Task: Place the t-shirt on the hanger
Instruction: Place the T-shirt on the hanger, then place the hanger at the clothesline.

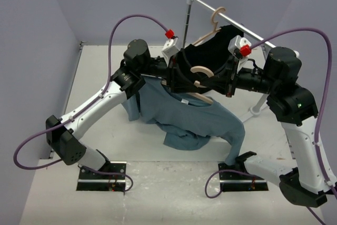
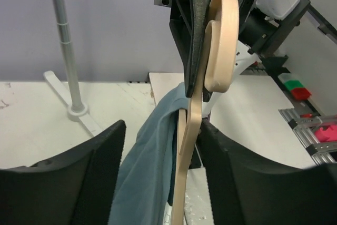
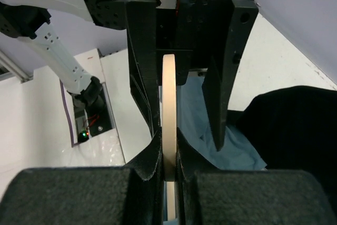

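The right arm is rising from its base at the near right corner of the white worktop (image 1: 105, 140), bending at the elbow and reaching left towards the middle. Its right gripper (image 3: 168, 146) is pinching tight on the pale beige, wood-coloured triangular hanger (image 3: 168, 93), gripping the curved hook edge-on and holding it up above the worktop.

The left arm is stretching from the near left corner diagonally towards the same spot, with its wrist turned so that it is facing the right arm head-on. The left gripper (image 2: 160, 127) is standing with its black fingers (image 2: 95, 162) well apart. The hanger's neck is passing between them, just beside one finger and clear of the other, and nothing is being clamped there.

The soft, dusty blue-grey short-sleeved t-shirt (image 1: 195, 117) is hanging from the lower part of the hanger, with its collar gathered around both hanger shoulders. Its body is spilling down onto the middle of the worktop, and one sleeve is trailing towards the right arm's base at the near edge. How far the hanger is sitting inside the neck opening cannot be told.

Behind the grippers, towards the far right corner, a black garment (image 3: 295, 125) is hanging on a second beige hanger (image 1: 215, 19) from a white rail (image 1: 205, 5).
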Controlling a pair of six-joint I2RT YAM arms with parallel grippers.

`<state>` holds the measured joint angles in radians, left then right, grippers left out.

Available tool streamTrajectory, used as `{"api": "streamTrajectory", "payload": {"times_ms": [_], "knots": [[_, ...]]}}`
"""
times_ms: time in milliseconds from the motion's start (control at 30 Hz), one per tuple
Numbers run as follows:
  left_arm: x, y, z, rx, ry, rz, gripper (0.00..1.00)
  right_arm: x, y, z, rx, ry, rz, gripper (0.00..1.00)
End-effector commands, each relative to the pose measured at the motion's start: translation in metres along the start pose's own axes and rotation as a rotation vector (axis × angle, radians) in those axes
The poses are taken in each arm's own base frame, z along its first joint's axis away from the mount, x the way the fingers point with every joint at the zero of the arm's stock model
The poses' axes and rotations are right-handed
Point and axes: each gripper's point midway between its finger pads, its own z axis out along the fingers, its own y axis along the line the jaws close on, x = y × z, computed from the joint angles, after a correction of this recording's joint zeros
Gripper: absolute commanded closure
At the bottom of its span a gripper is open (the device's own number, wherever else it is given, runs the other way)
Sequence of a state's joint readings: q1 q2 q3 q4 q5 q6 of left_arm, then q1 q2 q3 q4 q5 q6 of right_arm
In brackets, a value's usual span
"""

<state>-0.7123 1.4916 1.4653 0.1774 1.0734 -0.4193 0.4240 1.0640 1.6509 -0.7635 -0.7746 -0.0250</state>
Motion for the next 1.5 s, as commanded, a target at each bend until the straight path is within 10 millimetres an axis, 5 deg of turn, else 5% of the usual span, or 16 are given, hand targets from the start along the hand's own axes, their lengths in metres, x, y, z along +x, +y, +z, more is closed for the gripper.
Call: {"api": "streamTrajectory", "payload": {"times_ms": [0,67,133,233,333,467,667,900,967,1100,1167,1267,1333,1367,1400,1467], "knots": [[-0.035,-0.036,0.003,0.117,-0.047,0.115,0.47,-0.022,0.012,-0.001,-0.064,-0.072,-0.056,1.00],[-0.030,-0.033,0.004,0.120,-0.044,0.105,0.83,-0.021,0.009,0.000,-0.051,-0.069,-0.053,1.00],[-0.027,-0.033,0.004,0.118,-0.041,0.101,1.00,-0.020,0.007,0.000,-0.040,-0.069,-0.055,1.00],[-0.028,-0.030,0.002,0.096,-0.045,0.109,1.00,-0.019,0.002,-0.003,0.006,-0.072,-0.055,0.92],[-0.038,-0.030,-0.003,0.075,-0.062,0.118,1.00,-0.010,-0.006,-0.008,0.079,-0.067,-0.045,0.34],[-0.053,-0.045,-0.012,0.101,-0.067,0.145,1.00,0.018,0.003,-0.044,0.196,-0.064,-0.104,0.25],[-0.065,-0.071,-0.016,0.192,-0.078,0.174,1.00,0.062,0.011,-0.038,0.101,0.111,-0.053,0.35],[-0.065,-0.082,-0.015,0.264,-0.070,0.161,1.00,0.062,0.012,-0.028,0.050,0.144,-0.057,0.41],[-0.066,-0.082,-0.015,0.263,-0.071,0.161,1.00,0.062,0.026,-0.026,-0.037,0.149,-0.060,0.50],[-0.076,-0.078,-0.013,0.232,-0.087,0.155,1.00,0.066,0.037,-0.024,-0.096,0.160,-0.053,1.00],[-0.089,-0.066,-0.012,0.147,-0.109,0.153,0.82,0.059,0.034,-0.029,-0.041,0.122,-0.062,1.00],[-0.118,-0.049,-0.020,-0.036,-0.165,0.157,0.05,0.047,0.030,-0.041,0.079,0.044,-0.015,1.00],[-0.147,-0.012,-0.050,-0.355,-0.278,0.141,0.00,0.033,0.030,-0.061,0.193,-0.046,0.044,1.00],[-0.148,-0.014,-0.059,-0.404,-0.283,0.124,0.00,0.029,0.033,-0.070,0.221,-0.070,0.051,1.00],[-0.160,-0.009,-0.086,-0.564,-0.338,0.111,0.00,0.027,0.040,-0.085,0.257,-0.085,0.070,1.00],[-0.181,-0.002,-0.180,-1.051,-0.522,0.114,0.00,0.026,0.051,-0.111,0.325,-0.104,0.117,1.00]]}}
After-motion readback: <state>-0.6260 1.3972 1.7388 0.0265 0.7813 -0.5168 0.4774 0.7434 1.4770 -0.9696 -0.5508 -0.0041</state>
